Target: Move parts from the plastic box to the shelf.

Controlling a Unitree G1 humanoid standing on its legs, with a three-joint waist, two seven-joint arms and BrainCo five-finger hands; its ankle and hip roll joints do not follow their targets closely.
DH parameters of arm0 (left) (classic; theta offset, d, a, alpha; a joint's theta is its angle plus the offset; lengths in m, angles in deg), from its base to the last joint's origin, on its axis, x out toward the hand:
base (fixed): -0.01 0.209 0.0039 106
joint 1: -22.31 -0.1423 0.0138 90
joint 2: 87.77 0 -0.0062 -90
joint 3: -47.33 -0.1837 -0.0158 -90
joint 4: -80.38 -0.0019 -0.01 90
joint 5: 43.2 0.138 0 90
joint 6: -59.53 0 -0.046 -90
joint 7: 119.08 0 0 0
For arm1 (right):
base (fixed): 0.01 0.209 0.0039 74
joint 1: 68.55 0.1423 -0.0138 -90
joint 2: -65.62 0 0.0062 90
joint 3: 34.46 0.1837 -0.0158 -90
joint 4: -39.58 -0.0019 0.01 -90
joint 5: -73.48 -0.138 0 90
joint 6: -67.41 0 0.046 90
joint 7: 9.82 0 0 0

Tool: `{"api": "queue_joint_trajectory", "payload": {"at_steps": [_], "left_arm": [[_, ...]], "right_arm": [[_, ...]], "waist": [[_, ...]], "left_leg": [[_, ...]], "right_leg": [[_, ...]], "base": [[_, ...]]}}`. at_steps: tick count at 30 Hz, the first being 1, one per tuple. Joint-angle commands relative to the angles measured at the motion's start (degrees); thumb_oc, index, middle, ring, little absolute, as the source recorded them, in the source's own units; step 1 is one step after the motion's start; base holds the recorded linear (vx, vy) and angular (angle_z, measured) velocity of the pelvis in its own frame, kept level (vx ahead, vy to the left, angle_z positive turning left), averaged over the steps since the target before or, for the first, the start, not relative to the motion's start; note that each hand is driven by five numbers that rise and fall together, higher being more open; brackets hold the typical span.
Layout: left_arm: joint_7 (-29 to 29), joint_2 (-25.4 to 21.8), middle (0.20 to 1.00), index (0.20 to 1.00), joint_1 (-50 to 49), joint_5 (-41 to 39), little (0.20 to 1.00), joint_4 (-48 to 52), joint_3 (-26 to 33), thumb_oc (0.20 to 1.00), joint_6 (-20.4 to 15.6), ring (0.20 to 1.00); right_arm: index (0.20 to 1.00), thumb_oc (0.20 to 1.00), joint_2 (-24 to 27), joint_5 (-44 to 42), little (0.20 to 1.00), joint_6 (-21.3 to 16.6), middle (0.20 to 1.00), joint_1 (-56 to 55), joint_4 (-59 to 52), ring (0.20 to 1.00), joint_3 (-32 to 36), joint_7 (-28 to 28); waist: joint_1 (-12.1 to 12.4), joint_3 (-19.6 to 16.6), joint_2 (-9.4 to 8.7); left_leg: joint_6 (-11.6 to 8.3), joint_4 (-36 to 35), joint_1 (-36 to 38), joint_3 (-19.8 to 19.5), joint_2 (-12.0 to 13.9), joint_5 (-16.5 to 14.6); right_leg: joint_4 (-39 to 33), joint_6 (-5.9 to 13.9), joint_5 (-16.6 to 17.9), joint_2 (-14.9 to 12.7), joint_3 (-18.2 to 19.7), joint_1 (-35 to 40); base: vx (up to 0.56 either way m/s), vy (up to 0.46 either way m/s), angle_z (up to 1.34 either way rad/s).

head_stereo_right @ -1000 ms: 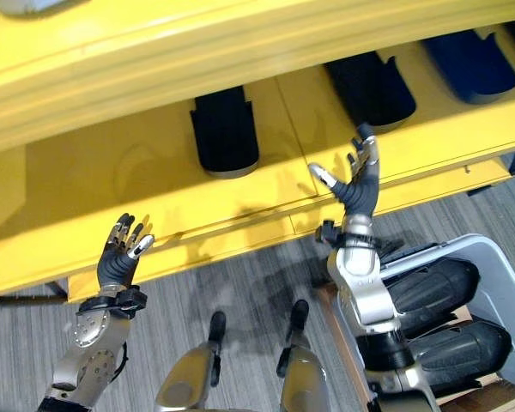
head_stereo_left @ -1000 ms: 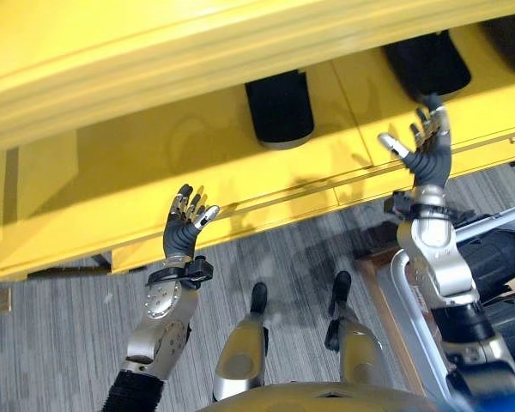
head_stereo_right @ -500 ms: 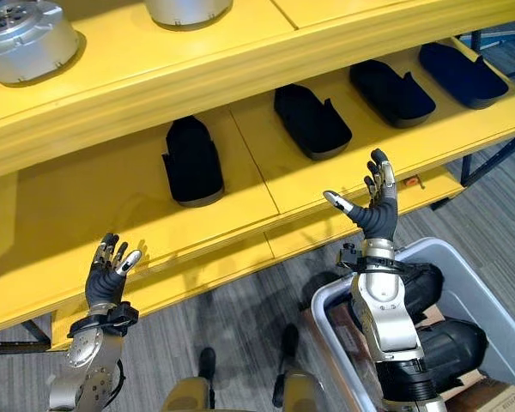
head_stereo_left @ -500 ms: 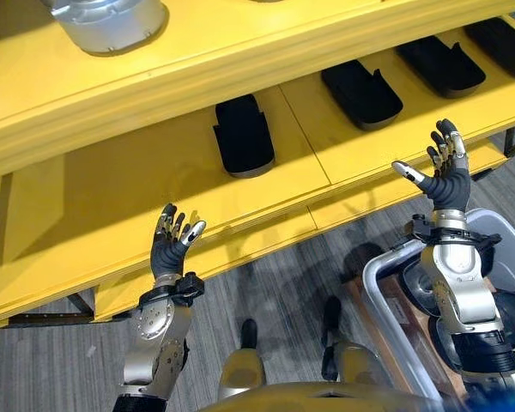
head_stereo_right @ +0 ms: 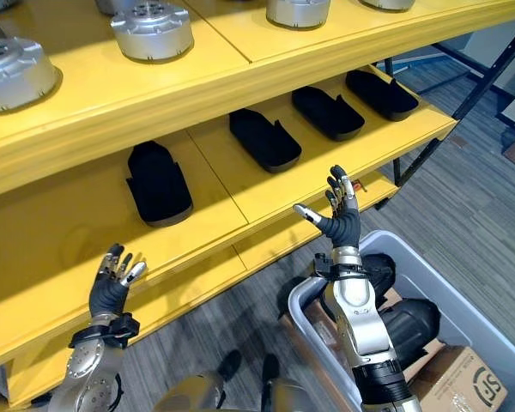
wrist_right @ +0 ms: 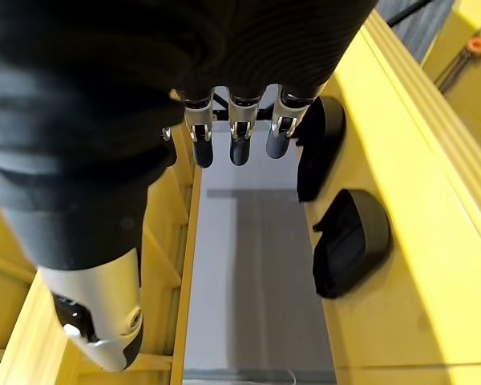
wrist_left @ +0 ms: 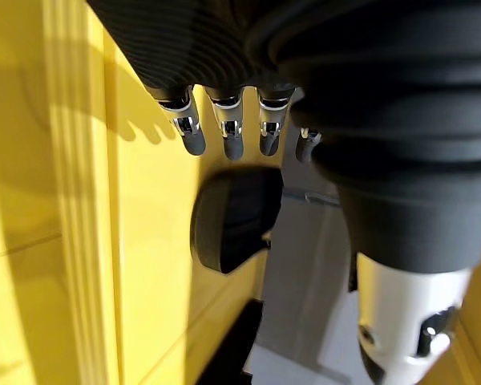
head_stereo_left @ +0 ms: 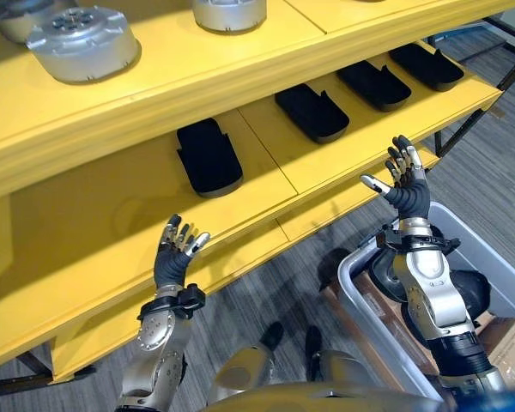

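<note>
Hands were raised empty before the yellow shelf (head_stereo_right: 240, 193), the left hand (head_stereo_left: 173, 257) and right hand (head_stereo_right: 339, 219) both with fingers spread and nothing gripped, probably because a placement was finished. Black parts (head_stereo_right: 264, 139) were lined along the lower shelf, while more parts (head_stereo_right: 412, 322) were left in the plastic box (head_stereo_right: 489, 322) at near right, so another pick was judged due.

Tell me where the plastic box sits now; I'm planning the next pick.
The plastic box sits on the floor at the robot's lower right, below the yellow shelf, with the open right hand raised above its far rim.
</note>
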Motion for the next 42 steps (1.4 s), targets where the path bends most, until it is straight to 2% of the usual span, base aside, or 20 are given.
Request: {"api": "queue_joint_trajectory", "payload": {"at_steps": [1, 2, 3, 9, 10, 12, 13, 14, 18, 23, 27, 33, 34, 35, 36, 37, 38, 39, 40, 42], "left_arm": [[-1.3, -0.8, 1.0, 1.0, -1.2, 2.5, 1.0, 4.2, 2.6, 1.0, -2.1, 1.0], [-1.3, -0.9, 1.0, 1.0, -1.4, 2.2, 1.0, 4.1, 2.6, 1.0, -2.1, 1.0], [-1.4, -1.3, 1.0, 1.0, -1.6, 2.0, 1.0, 3.6, 2.4, 1.0, -1.3, 1.0], [-1.8, -2.9, 1.0, 1.0, -0.6, 2.7, 1.0, 3.8, 2.2, 1.0, -1.1, 1.0], [-1.7, -3.2, 1.0, 1.0, -0.5, 2.8, 1.0, 3.8, 2.4, 1.0, -1.2, 1.0], [-1.5, -3.4, 1.0, 1.0, -0.5, 2.7, 1.0, 3.7, 2.7, 1.0, -1.4, 1.0], [-0.4, -3.8, 1.0, 1.0, -1.5, 2.2, 1.0, 3.8, 4.3, 1.0, -1.8, 1.0], [-0.2, -3.5, 1.0, 1.0, -2.4, 1.7, 1.0, 3.3, 4.8, 1.0, -1.6, 1.0], [0.6, -2.9, 1.0, 1.0, -2.8, 2.2, 1.0, 2.6, 5.6, 1.0, -0.9, 1.0], [0.4, -1.6, 1.0, 1.0, -3.4, 2.1, 1.0, 2.1, 5.7, 1.0, -0.4, 1.0], [-0.1, -1.9, 1.0, 1.0, -2.7, 2.7, 1.0, 0.6, 4.6, 1.0, 0.5, 1.0], [-1.5, -1.5, 1.0, 1.0, -2.2, 3.2, 1.0, -0.3, 4.1, 1.0, 0.8, 1.0], [-1.7, -1.4, 1.0, 1.0, -2.3, 3.0, 1.0, -0.3, 4.3, 1.0, 0.8, 1.0], [-1.8, -1.1, 1.0, 1.0, -2.7, 2.7, 1.0, -0.6, 4.4, 1.0, 0.9, 1.0], [-1.8, -1.1, 1.0, 1.0, -2.6, 2.7, 1.0, -0.6, 4.4, 1.0, 0.9, 1.0], [-1.8, -1.2, 1.0, 1.0, -2.3, 2.5, 1.0, -0.7, 4.4, 1.0, 0.9, 1.0], [-1.4, -1.0, 1.0, 1.0, -1.3, 2.7, 1.0, -0.5, 3.9, 1.0, 0.8, 1.0], [-1.4, -1.0, 1.0, 1.0, -1.2, 2.7, 1.0, -0.5, 4.0, 1.0, 0.8, 1.0], [-1.7, -1.1, 1.0, 1.0, -1.2, 3.2, 1.0, -0.5, 4.2, 1.0, 1.0, 1.0], [-1.6, -1.5, 1.0, 1.0, -1.6, 4.1, 1.0, -0.4, 4.1, 1.0, 0.9, 1.0]], "right_arm": [[1.0, 1.0, 1.7, -1.5, 1.0, -1.6, 1.0, 1.3, -2.9, 1.0, 1.5, 1.3], [1.0, 1.0, 1.7, -1.5, 1.0, -1.5, 1.0, 1.1, -2.9, 1.0, 1.5, 1.3], [1.0, 1.0, 0.9, -2.4, 1.0, -0.8, 1.0, 0.5, -2.5, 1.0, 1.5, 1.7], [1.0, 1.0, 0.0, -2.4, 1.0, -0.2, 1.0, 0.6, -2.9, 1.0, 1.8, 1.7], [1.0, 1.0, -0.3, -2.2, 1.0, -0.3, 1.0, 1.2, -2.8, 1.0, 1.6, 1.8], [1.0, 1.0, -0.5, -1.9, 1.0, -0.4, 1.0, 2.1, -2.3, 1.0, 1.0, 1.8], [1.0, 1.0, -1.5, -1.1, 1.0, -0.3, 1.0, 4.3, -0.7, 1.0, -1.6, 2.1], [1.0, 1.0, -1.6, -1.0, 1.0, 0.1, 1.0, 4.8, -0.4, 1.0, -2.3, 2.4], [1.0, 1.0, -1.3, -0.3, 1.0, 0.7, 1.0, 4.2, -0.6, 1.0, -1.4, 2.1], [1.0, 1.0, -0.6, -0.2, 1.0, 0.8, 1.0, 1.7, -1.9, 1.0, 0.1, 2.3], [1.0, 1.0, 0.7, -0.1, 1.0, 0.7, 1.0, -3.0, -2.4, 1.0, 3.8, 2.3], [1.0, 1.0, 1.3, -0.1, 1.0, 0.6, 1.0, -10.7, -1.5, 1.0, 9.6, 2.4], [1.0, 1.0, 1.4, -0.2, 1.0, 0.7, 1.0, -11.5, -1.6, 1.0, 10.3, 2.6], [1.0, 1.0, 1.4, -0.8, 1.0, 0.4, 1.0, -12.9, -1.6, 1.0, 11.0, 2.9], [1.0, 1.0, 1.3, -0.8, 1.0, 0.4, 1.0, -12.9, -1.6, 1.0, 11.0, 2.9], [1.0, 1.0, 1.8, -0.9, 1.0, 0.2, 1.0, -13.0, -1.6, 1.0, 11.5, 2.8], [1.0, 1.0, 2.5, -0.9, 1.0, -0.1, 1.0, -11.5, -1.4, 1.0, 11.1, 2.2], [1.0, 1.0, 2.5, -0.9, 1.0, -0.1, 1.0, -11.5, -1.4, 1.0, 11.1, 2.2], [1.0, 1.0, 2.2, -1.3, 1.0, -0.1, 1.0, -11.1, -0.7, 1.0, 11.5, 1.9], [1.0, 1.0, 1.8, -1.2, 1.0, -0.2, 1.0, -11.2, -0.3, 1.0, 11.3, 1.1]], "waist": [[1.1, -1.0, 0.01], [0.9, -1.2, 0.06], [0.4, -1.6, 0.12], [-1.1, -0.9, 0.36], [-1.0, -0.6, 0.39], [-0.4, 0.1, 0.45], [2.4, 0.8, 1.77], [2.9, 0.5, 2.24], [2.3, 0.1, 1.48], [1.0, -1.0, 0.05], [-1.2, -1.5, -0.42], [-3.8, -1.3, -0.09], [-4.1, -1.0, -0.04], [-4.4, 0.3, -0.03], [-4.5, 0.0, -0.13], [-4.3, 1.6, -0.52], [-3.1, 4.9, -1.67], [-3.0, 4.8, -1.72], [-3.0, 4.5, -2.64], [-2.5, 4.3, -2.11]], "left_leg": [[0.3, -5.0, 3.7, -1.3, -0.7, 2.4], [0.68, -5.0, 3.9, -0.5, -0.7, 2.0], [2.08, -4.2, 4.6, 1.5, -0.9, 0.5], [4.3, -2.2, 3.7, 6.5, -2.0, -1.6], [4.51, -1.9, 3.3, 7.3, -1.9, -1.8], [4.62, -1.8, 3.0, 9.0, -1.2, -2.0], [3.77, -2.8, 3.2, 14.0, 2.3, -2.3], [3.75, -3.8, 4.1, 16.1, 3.8, -2.5], [3.22, -5.9, 5.5, 19.1, 4.5, -3.3], [2.1, -6.9, 6.8, 19.9, 6.5, -4.0], [0.13, -8.1, 8.2, 19.5, 9.5, -3.9], [-2.01, -8.3, 8.0, 19.8, 12.1, -2.8], [-2.2, -6.5, 7.4, 20.0, 12.3, -2.8], [-3.34, 1.7, 4.7, 21.1, 12.0, -1.4], [-3.3, 2.1, 4.0, 20.9, 11.8, -1.3], [-4.11, 10.2, -0.4, 21.4, 11.0, 0.9], [-3.46, 15.1, -7.4, 20.2, 9.7, 1.7], [-3.43, 15.2, -7.5, 20.3, 9.7, 1.6], [-3.4, 8.1, -8.6, 20.2, 12.7, 0.5], [-4.55, -2.4, -8.9, 18.2, 16.6, 6.5]], "right_leg": [[-10.2, 2.41, 2.5, 1.1, 1.6, 8.0], [-10.4, 2.69, 2.8, 1.1, 2.3, 8.1], [-10.0, 3.26, 3.5, 1.1, 4.8, 7.9], [-7.2, 5.81, 5.4, 2.0, 12.0, 3.5], [-5.9, 6.28, 5.3, 2.2, 11.9, 2.3], [-3.9, 6.83, 5.0, 2.1, 10.5, 0.9], [-2.8, 6.03, 2.9, -4.8, -7.5, 1.3], [-3.3, 5.3, 3.5, -7.2, -11.4, 2.3], [-7.7, 7.07, 6.8, -9.5, -14.1, 2.7], [-11.0, 6.59, 7.3, -7.7, -14.8, 4.2], [-12.1, 5.52, 5.4, -5.4, -14.9, 6.1], [-11.6, 4.39, 3.1, -4.2, -16.7, 6.6], [-11.3, 4.04, 2.5, -4.0, -16.5, 6.5], [-10.8, 2.94, 1.3, -3.3, -16.2, 7.2], [-10.8, 2.97, 1.5, -3.5, -16.4, 6.8], [-10.3, 2.37, 1.0, -3.8, -16.5, 7.0], [-9.4, 2.06, 0.4, -4.7, -15.7, 7.1], [-9.3, 2.09, 0.4, -4.7, -15.6, 6.9], [-9.9, 3.4, 0.5, -5.3, -14.6, 7.2], [-9.9, 4.22, 0.2, -4.8, -12.3, 7.3]], "base": [[0.0, 0.082, -0.42], [-0.02, 0.189, -0.51], [-0.04, 0.227, -0.6], [-0.09, 0.17, -0.91], [-0.18, 0.118, -0.63], [-0.12, 0.025, -1.11], [-0.07, -0.013, -2.44], [-0.06, -0.02, -2.59], [0.08, -0.074, -0.85], [0.15, -0.159, -0.01], [0.16, -0.168, 0.01], [0.12, -0.111, 0.16], [0.15, -0.139, 0.25], [0.08, -0.09, 0.09], [0.02, -0.106, 0.05], [-0.05, -0.08, 0.06], [-0.04, -0.083, 0.06], [0.11, 0.015, -0.31], [0.18, 0.123, -0.47], [0.21, 0.19, -0.4]]}}
